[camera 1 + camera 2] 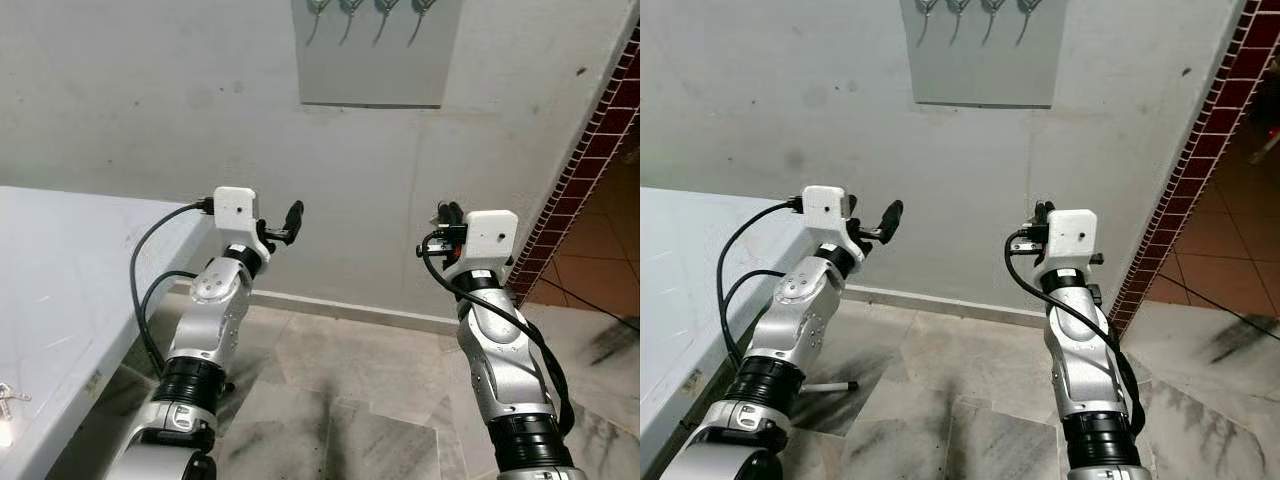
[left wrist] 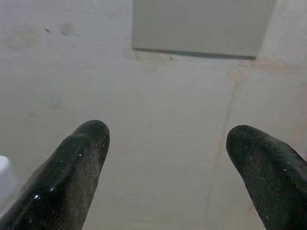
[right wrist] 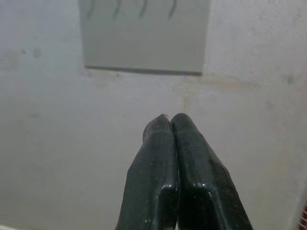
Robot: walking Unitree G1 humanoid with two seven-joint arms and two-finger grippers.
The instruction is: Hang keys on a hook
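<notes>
**Both grippers raised at the wall, keys in the right one**

Left gripper (image 1: 292, 222) is held up below the grey hook board (image 1: 370, 70) and a little to its left, pointing at the wall; its wrist view shows the two black fingers (image 2: 72, 172) well apart with bare plaster between them. Right gripper (image 3: 167, 125) is up too, below the board and a little to its right, its fingers pressed flat together with the keys caught between them.

The board is fixed high on the pale wall (image 1: 150, 120). Four metal hooks (image 1: 350, 12) run along its top edge, cut off by the top of the head views. As far as I can see, every one of them hangs bare.

Well below the board and far to its left stands a white table (image 1: 60, 280). At its near edge, in the corner of the left eye view, lies a small metal thing (image 1: 8, 396); it is cut off by the frame and too small for me to be sure what it is. Neither gripper is near it.

By my reckoning the job is under way. The keys are gripped but no hook is loaded. Bringing the keys up to the board and slipping the ring over a hook remain.

I can read no brand, label or writing anywhere, on the arms, the board or the wall. To the right of the board runs a strip of dark red tile (image 1: 590, 150).
</notes>
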